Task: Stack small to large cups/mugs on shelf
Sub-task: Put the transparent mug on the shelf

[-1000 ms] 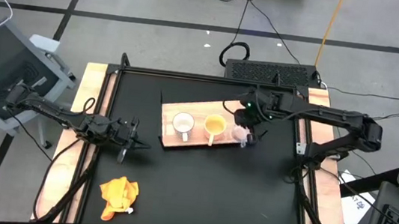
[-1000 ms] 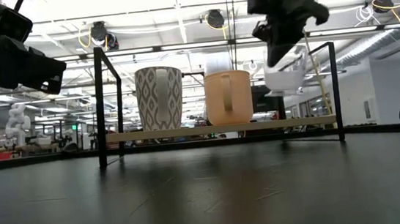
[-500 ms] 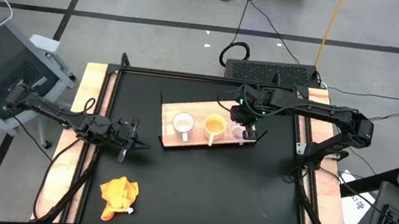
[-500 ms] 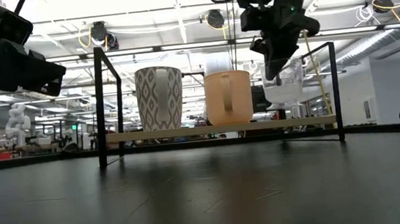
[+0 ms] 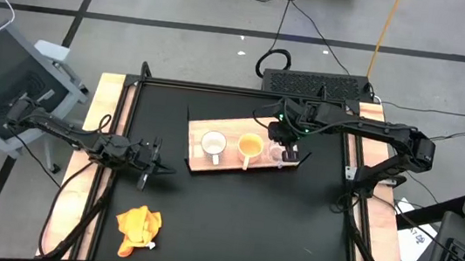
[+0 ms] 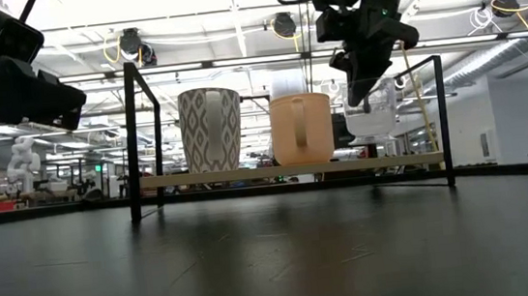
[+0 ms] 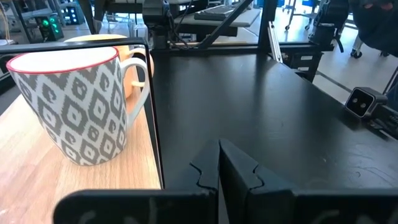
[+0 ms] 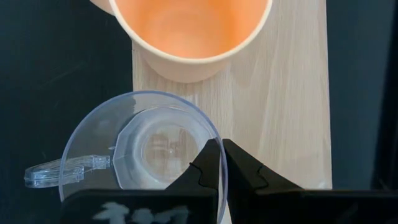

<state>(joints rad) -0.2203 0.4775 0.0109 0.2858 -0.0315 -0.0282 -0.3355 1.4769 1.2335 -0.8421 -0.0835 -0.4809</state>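
Observation:
A light wooden shelf board (image 5: pixel 231 127) stands raised on a black frame (image 6: pixel 131 141). On it stand a white patterned cup (image 5: pixel 212 144) (image 6: pixel 211 129) (image 7: pixel 73 104) and a yellow-orange cup (image 5: pixel 250 145) (image 6: pixel 301 128) (image 8: pixel 186 31), each on its base. The clear glass cup (image 5: pixel 279 157) (image 6: pixel 370 118) (image 8: pixel 146 149) is at the board's right end, beside the orange cup. My right gripper (image 5: pixel 287 147) (image 6: pixel 364 97) (image 8: pixel 219 165) is above it, shut on it. My left gripper (image 5: pixel 158 167) (image 7: pixel 218 168) hovers shut over the black table, left of the shelf. My right gripper holds the clear cup by its rim (image 8: pixel 219 144), on the side opposite the handle (image 8: pixel 59 173). One finger (image 8: pixel 208 163) is inside the cup and one outside. The fingers come from above, pointing down. The cup is upright, its base seemingly just above the board (image 8: pixel 292 93).
An orange-yellow cloth (image 5: pixel 137 228) lies crumpled on the black tabletop near its near left corner. The shelf frame's posts (image 6: pixel 444 116) rise at the board's ends. Wide bare tabletop lies between the shelf and the near edge.
My right gripper has carried the clear cup a little toward the orange cup and down over the board's right end. The cup, tilted a second ago, is now upright. Little has changed in the last half second.

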